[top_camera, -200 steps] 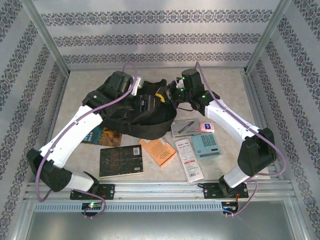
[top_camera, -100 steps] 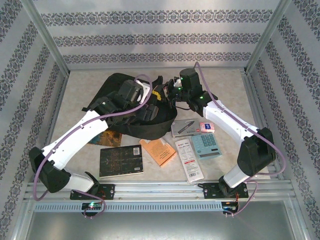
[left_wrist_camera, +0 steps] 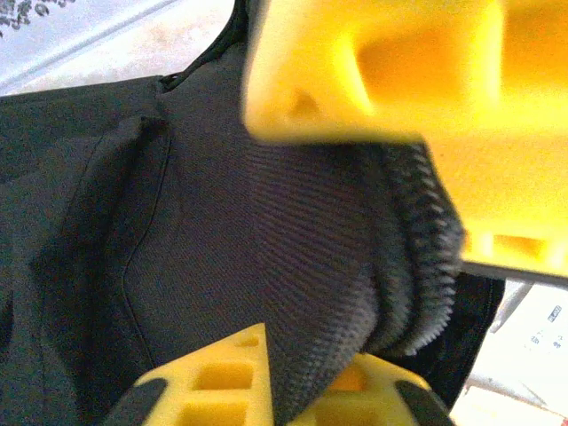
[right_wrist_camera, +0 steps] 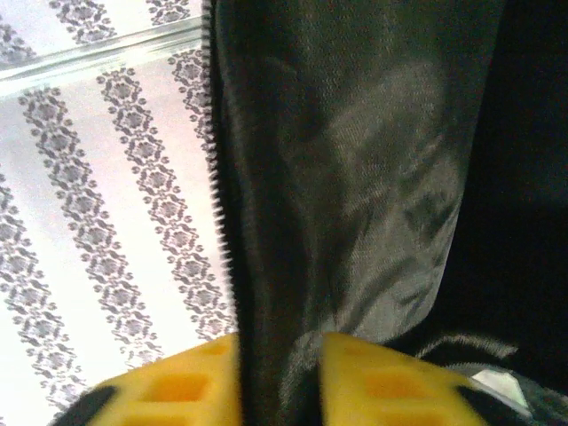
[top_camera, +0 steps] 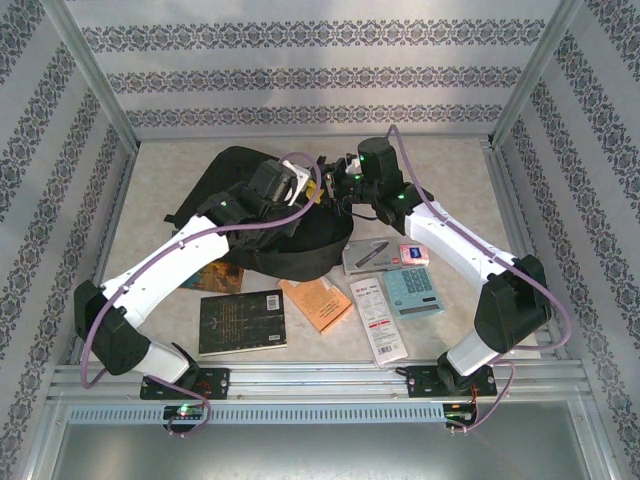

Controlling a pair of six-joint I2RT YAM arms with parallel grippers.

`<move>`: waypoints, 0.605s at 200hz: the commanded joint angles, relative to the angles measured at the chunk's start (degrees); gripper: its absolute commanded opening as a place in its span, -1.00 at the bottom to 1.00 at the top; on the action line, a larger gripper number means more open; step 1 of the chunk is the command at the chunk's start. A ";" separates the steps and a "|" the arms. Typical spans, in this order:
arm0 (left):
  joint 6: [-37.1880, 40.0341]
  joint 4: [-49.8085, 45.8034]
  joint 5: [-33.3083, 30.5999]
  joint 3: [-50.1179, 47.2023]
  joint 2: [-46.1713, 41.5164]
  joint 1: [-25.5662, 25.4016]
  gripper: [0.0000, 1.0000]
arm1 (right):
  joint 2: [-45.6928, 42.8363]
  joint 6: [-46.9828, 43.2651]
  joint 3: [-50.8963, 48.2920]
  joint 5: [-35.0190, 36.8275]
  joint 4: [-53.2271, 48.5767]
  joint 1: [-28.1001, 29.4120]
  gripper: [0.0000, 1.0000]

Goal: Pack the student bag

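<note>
At left, left gripper (top_camera: 306,190): clenched on a fold of ribbed black fabric, seen between its yellow fingers (left_wrist_camera: 373,53).
At centre, student bag (top_camera: 225,170): lying at the table's (top_camera: 450,170) far middle, beneath both grippers.
At right, right gripper (top_camera: 338,184): the zip edge (right_wrist_camera: 217,222) runs between its fingers (right_wrist_camera: 390,390); whether they pinch it we cannot tell.

The black fabric backpack (top_camera: 222,168) is being pinched and bunched at the far middle of the table (top_camera: 160,160) — soft, crumpled, its toothed zip edge (right_wrist_camera: 217,177) being held raised.
</note>
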 commanded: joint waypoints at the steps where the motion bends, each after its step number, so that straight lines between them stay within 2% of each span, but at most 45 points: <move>1: 2.21 2.03 0.80 -1.26 -4.60 -0.50 -1.00 | 0.01 -2.83 0.23 1.04 -0.82 -0.88 -0.16; 40: 3.79 0.56 0.59 -2.62 -7.16 -0.50 -1.00 | 0.07 -5.20 -2.62 2.12 -2.85 -3.93 0.16; 66: 4.69 0.34 1.95 -3.09 -8.29 -0.50 -0.99 | 2.51 -4.82 -1.68 -0.72 0.75 -5.55 0.19; 104: 6.48 -1.66 1.73 -2.64 -8.29 -0.50 -0.99 | 6.29 -6.30 3.50 -2.85 -0.42 -5.87 0.20; 121: 6.69 -1.73 1.97 -2.81 -8.62 -0.50 -0.98 | 7.01 -5.95 3.86 -3.29 -0.26 -5.67 0.07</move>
